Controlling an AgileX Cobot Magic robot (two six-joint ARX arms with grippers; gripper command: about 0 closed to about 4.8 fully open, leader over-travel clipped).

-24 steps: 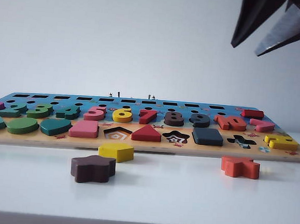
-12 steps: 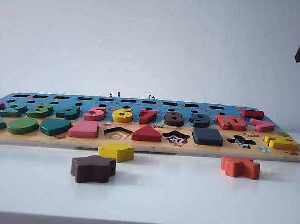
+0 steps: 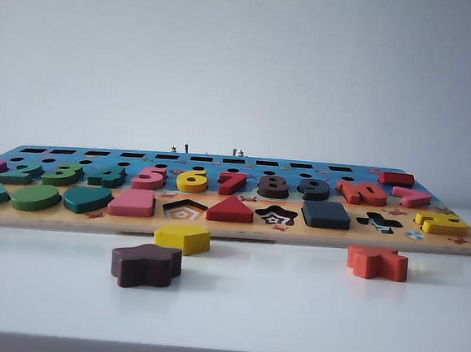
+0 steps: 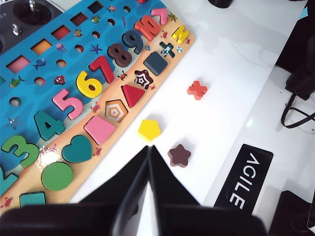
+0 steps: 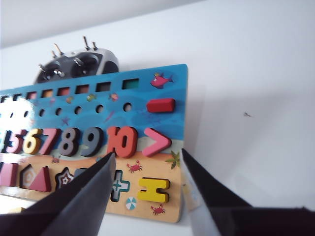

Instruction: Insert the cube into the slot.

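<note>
Table [image 3: 289,319]: white, smooth, glossy surface, faintly reflecting whatever is sitting on it; front edge running across the bottom of the exterior view.
Wall [image 3: 244,62]: plain, pale grey-white, unmarked, rising directly behind the table.
Light: soft and even, casting only faint shadows.
Black label [image 4: 244,178]: lying at the table's side, showing white lettering "AGILE".
Black cable [image 4: 299,109]: looping just beyond that edge.

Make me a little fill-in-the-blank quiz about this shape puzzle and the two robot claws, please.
1. The cube sits in the puzzle board between the star-shaped cut-out and the ____-shaped cut-out.
2. The loose piece nearest the left gripper is ____ in colour.
3. The left gripper's jaws are ____.
4. The right gripper, above the board's end, has its jaws ____.

Missing words: cross; yellow; shut; open
</note>
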